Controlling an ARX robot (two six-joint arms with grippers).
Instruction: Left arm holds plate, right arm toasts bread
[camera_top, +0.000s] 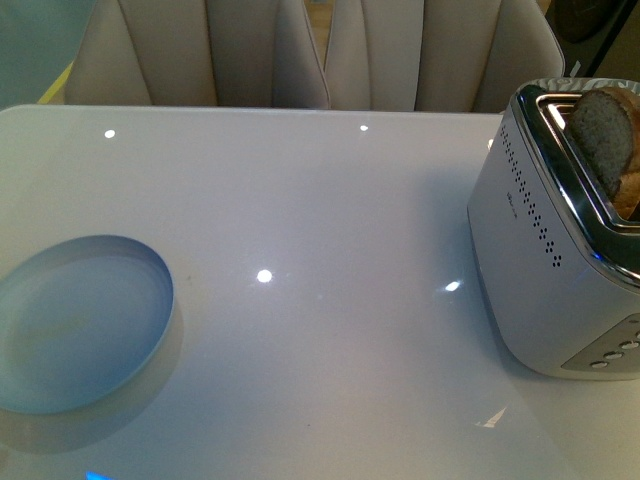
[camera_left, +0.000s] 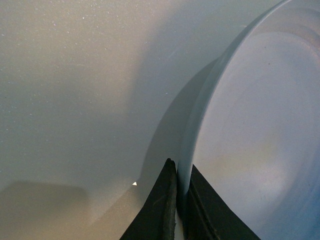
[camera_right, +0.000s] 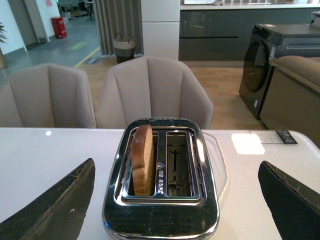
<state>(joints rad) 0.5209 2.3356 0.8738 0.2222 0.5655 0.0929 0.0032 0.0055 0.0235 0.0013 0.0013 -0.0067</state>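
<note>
Item: pale blue plate (camera_top: 85, 325). It is sitting at the near left of the white table (camera_top: 320, 220), tilted slightly with its far rim raised and casting a shadow. In the left wrist view the left gripper (camera_left: 179, 200) is pinching the plate's rim, its two black fingers (camera_left: 155, 210) pressed together on the thin edge, one on each face. Judged purpose: the grip is keeping the plate steady and ready to receive toast.

Item: slice of wholemeal bread (camera_right: 143, 159). It is standing on edge in one slot of the chrome toaster (camera_right: 160, 210), its rounded top protruding above the slot; the neighbouring slot is showing empty. The toaster is standing at the right side of the table, well apart from the plate. Judged purpose: the slice is riding high, so either toasting is not yet started or the slice is up for removal; the pictures are not settling which.

Item: right gripper (camera_right: 175, 200). It is hovering above and in front of the toaster, looking down over both slots, with its fingers (camera_right: 55, 205) spread wide apart and holding nothing. Judged pose: the open jaws are framing the toaster from either side, aligned for a descent toward the slice or the controls.

Item: beige chairs (camera_right: 150, 95). These are standing behind the table's far edge.
</note>
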